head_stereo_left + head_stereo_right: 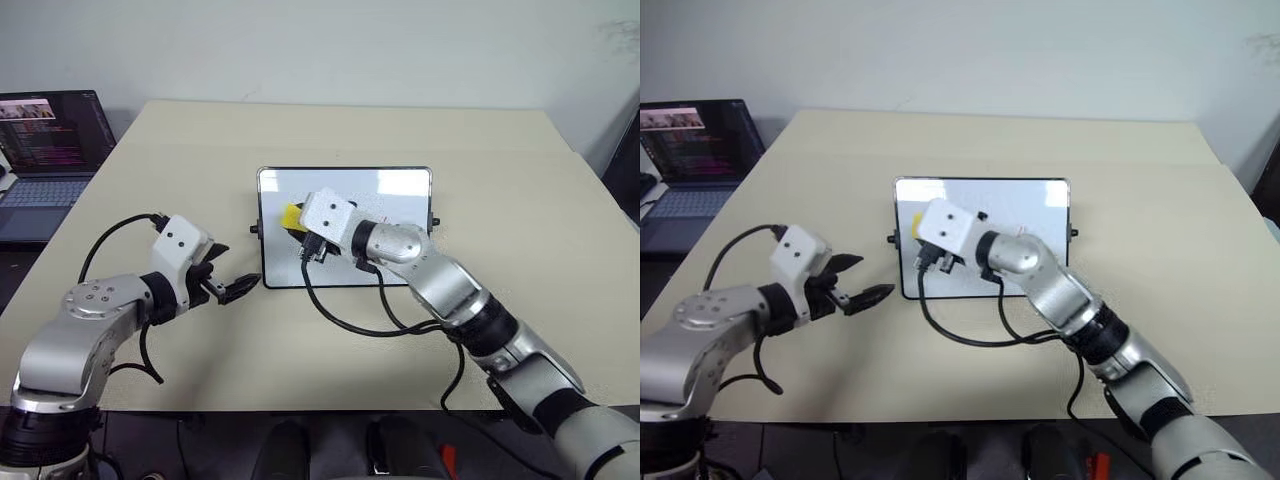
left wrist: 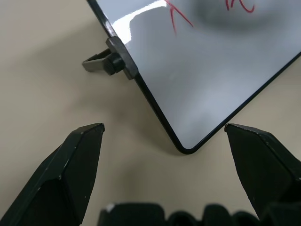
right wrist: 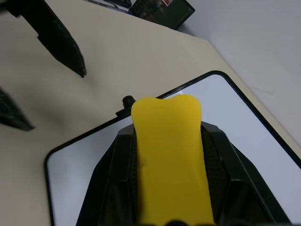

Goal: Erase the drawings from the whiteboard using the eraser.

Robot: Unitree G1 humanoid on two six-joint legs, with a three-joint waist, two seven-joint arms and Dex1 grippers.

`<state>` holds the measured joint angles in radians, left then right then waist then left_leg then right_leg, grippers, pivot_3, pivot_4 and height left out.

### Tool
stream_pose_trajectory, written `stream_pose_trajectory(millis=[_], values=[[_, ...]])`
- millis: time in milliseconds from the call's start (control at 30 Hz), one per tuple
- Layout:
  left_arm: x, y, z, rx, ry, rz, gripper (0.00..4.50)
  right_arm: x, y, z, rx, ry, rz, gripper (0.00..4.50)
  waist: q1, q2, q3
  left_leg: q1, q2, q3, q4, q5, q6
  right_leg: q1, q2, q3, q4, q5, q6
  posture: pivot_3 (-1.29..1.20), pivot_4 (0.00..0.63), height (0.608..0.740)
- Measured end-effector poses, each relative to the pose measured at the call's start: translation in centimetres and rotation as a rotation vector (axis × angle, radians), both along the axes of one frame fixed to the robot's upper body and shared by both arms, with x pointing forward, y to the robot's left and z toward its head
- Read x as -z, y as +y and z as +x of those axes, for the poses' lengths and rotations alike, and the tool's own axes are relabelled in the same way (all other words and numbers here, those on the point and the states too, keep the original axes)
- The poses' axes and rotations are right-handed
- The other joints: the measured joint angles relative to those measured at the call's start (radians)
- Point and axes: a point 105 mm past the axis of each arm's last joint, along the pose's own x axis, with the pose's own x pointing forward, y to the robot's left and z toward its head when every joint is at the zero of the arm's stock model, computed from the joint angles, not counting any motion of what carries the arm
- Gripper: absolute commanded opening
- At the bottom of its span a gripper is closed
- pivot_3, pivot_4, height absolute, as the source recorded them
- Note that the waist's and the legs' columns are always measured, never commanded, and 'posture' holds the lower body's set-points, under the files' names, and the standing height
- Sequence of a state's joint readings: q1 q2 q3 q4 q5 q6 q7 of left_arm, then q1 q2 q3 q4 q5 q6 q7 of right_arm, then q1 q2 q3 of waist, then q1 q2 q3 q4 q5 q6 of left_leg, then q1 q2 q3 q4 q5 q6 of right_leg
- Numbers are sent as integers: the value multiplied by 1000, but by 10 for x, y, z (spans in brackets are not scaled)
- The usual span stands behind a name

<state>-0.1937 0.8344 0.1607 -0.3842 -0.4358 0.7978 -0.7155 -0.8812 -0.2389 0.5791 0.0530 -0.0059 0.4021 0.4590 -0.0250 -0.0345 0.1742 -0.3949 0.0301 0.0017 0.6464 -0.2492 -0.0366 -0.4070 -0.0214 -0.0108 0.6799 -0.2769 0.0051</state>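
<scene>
The whiteboard stands in the middle of the tan table. My right gripper hovers in front of the board's left part, shut on the yellow eraser, which sticks out past the fingers. In the head views the eraser shows as a yellow patch beside the wrist. Two red drawings appear on the board in the left wrist view; the right arm hides them from the head views. My left gripper stands open just left of the board's lower-left corner, holding nothing.
An open laptop sits at the far left, off the table's edge. Black cables loop from the right wrist over the table in front of the board. A small black knob juts from the board's left side.
</scene>
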Motion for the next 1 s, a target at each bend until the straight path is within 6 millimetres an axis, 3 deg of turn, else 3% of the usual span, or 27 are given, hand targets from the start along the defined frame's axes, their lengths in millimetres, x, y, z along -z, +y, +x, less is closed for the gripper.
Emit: stream_pose_trajectory(millis=[200, 367, 633, 867, 1000], values=[[-7, -2, 7, 19, -25, 6, 4500, -9, 15, 20, 10, -90, -34, 1416, -4, 0, 0, 0, 2, -1, -1, 0, 0, -1, 0, 0, 1, 0, 0, 0, 150, 740], [-3, -6, 7, 32, -13, 7, 4500, 1, 15, 33, 40, -109, -64, 1416, -5, 0, 0, 0, 1, 0, 0, 0, 0, -1, -1, 0, 1, 0, 0, 0, 150, 740], [0, -6, 6, 34, -13, 6, 4500, 21, 15, 39, 36, -162, -181, 1416, -5, 0, 0, 0, 2, 0, 0, 0, 0, -1, -1, 0, 1, 0, 0, 0, 150, 740], [3, -3, 6, 25, -7, 6, 4500, 37, 12, 32, -44, -159, -332, 1416, -4, 0, 0, 2, 1, -1, 0, 0, 0, 0, -1, 0, 2, 0, -1, 0, 150, 740], [6, 0, 7, 15, -1, 5, 4500, 36, 13, 33, -31, -181, -326, 1416, -4, 0, 0, 3, 2, -1, 0, 0, 0, 1, 0, 0, 3, 2, -3, 0, 150, 740]])
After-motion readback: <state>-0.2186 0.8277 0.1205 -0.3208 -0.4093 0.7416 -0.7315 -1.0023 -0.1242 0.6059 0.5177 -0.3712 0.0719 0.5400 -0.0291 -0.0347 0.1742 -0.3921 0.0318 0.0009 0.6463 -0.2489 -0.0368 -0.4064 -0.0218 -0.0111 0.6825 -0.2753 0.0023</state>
